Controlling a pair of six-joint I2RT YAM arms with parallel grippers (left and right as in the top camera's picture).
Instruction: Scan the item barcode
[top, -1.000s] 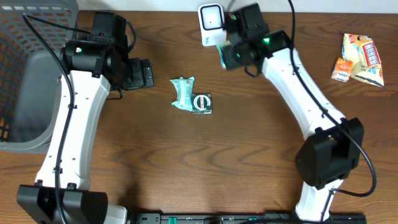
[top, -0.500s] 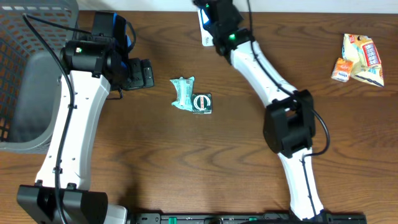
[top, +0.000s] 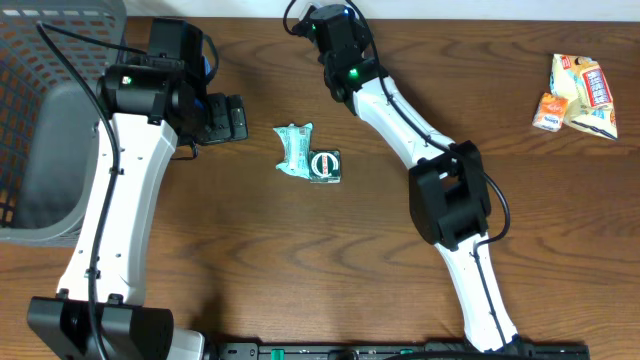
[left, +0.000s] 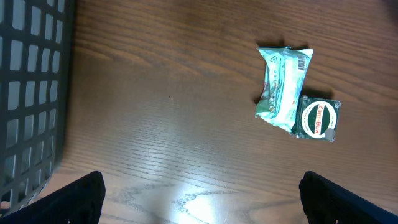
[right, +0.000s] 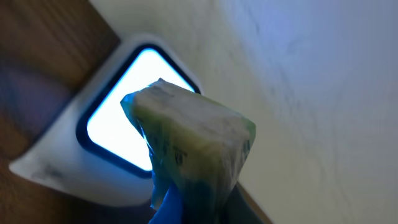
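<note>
On my left, a grey mesh basket (top: 60, 40) stands at the edge of the wooden table (top: 300, 270). Near the table centre I register a green sealed packet (left: 283, 81) lying flat, with a barcode printed at one end. A square box (left: 317, 118) labelled Zam-Buk touches its corner. Far to my right, a yellow-red snack packet (top: 585, 92) lies against a small orange carton (top: 548, 112).

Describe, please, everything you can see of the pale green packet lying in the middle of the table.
The pale green packet is a crinkled, sealed plastic-looking wrapper with a barcode printed near one end. It lies flat on the wooden table, its other end touching a small Zam-Buk pack. Nothing else touches it.
</note>
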